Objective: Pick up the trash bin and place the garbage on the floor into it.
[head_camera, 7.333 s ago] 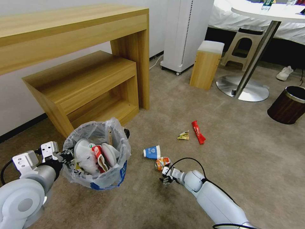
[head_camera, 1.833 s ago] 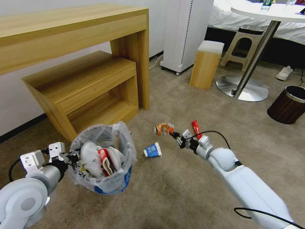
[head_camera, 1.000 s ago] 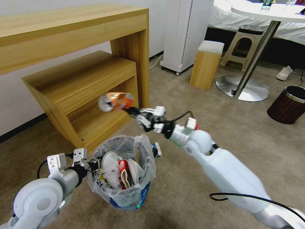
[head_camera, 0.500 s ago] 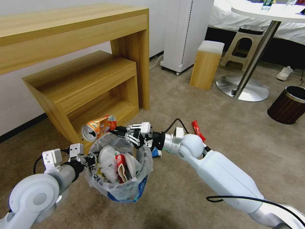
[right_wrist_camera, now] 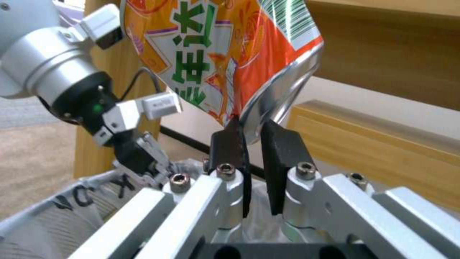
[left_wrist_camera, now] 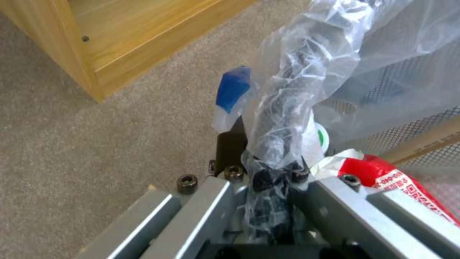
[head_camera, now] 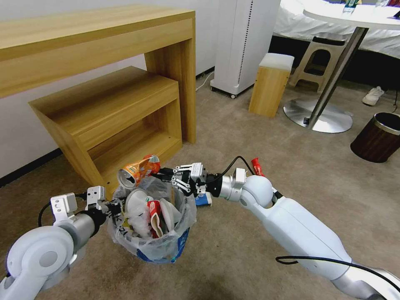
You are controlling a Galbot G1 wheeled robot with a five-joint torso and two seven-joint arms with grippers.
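On the left, the left gripper is clamped on the near rim of the trash bin, its jaws closed over the bunched clear liner, so that the bin is held off the floor and tilted slightly. Inside it, beyond those jaws, a white cup and a red-white carton are already piled. Across the bin's mouth, the right gripper is reached in from the other side, and the crushed orange can is pinched by its edge between the closed black pads. The can is held out ahead of the jaws, above the bin's far rim next to the wooden shelf unit. For a clean drop, the can is best drawn back over the middle of the opening before the jaws are parted, since from its present spot it could well strike the rim or fall outside. The bin should be kept steady meanwhile. Behind the right jaws a blue-white paper cup is left on the floor, and further right a red wrapper.
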